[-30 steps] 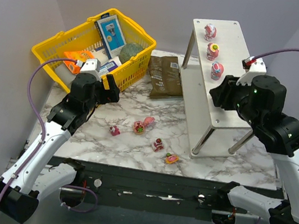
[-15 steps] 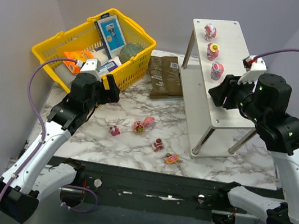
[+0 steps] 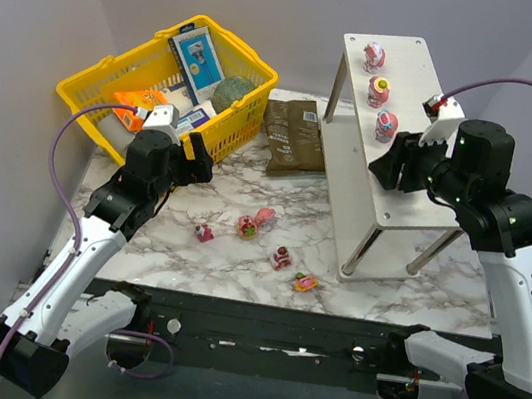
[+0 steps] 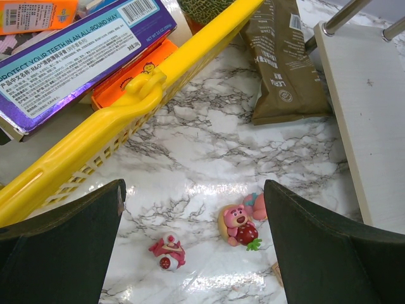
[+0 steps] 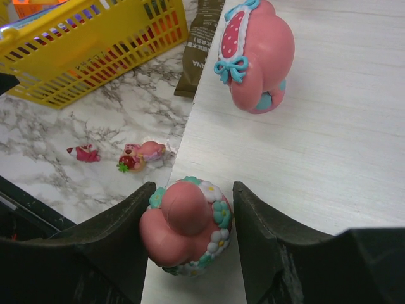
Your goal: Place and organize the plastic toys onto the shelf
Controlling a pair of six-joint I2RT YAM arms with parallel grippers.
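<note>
Under your arms lies the marble table (image 3: 235,266), and on its right side stands the shelf (image 3: 420,92), a two-tier rack of pale boards on metal legs. At the far left sits the yellow basket (image 3: 97,84), packed with grocery boxes. A brown packet (image 3: 294,135) lies flat between basket and shelf. Your left gripper (image 3: 196,160) hangs over the table just beside the basket's near wall. In the left wrist view its fingers (image 4: 69,247) are spread wide, with nothing between them. Your right gripper (image 3: 388,166) is at the near part of the shelf's top board. In the right wrist view its fingers (image 5: 272,253) flank a pink toy ringed with flowers (image 5: 188,225), which stands at the board's left edge. The pads sit so close to it that you cannot tell whether they press on it or just clear it. From above, you can see a row along the top board: a far toy (image 3: 374,55), a middle toy (image 3: 378,91) and a near toy (image 3: 387,126). On the marble between the arms lie a small pink and red figurine (image 3: 203,233), a pink bear with a strawberry (image 3: 255,222), a red and pink figurine (image 3: 281,258) and an orange and pink figurine (image 3: 305,283).
</note>
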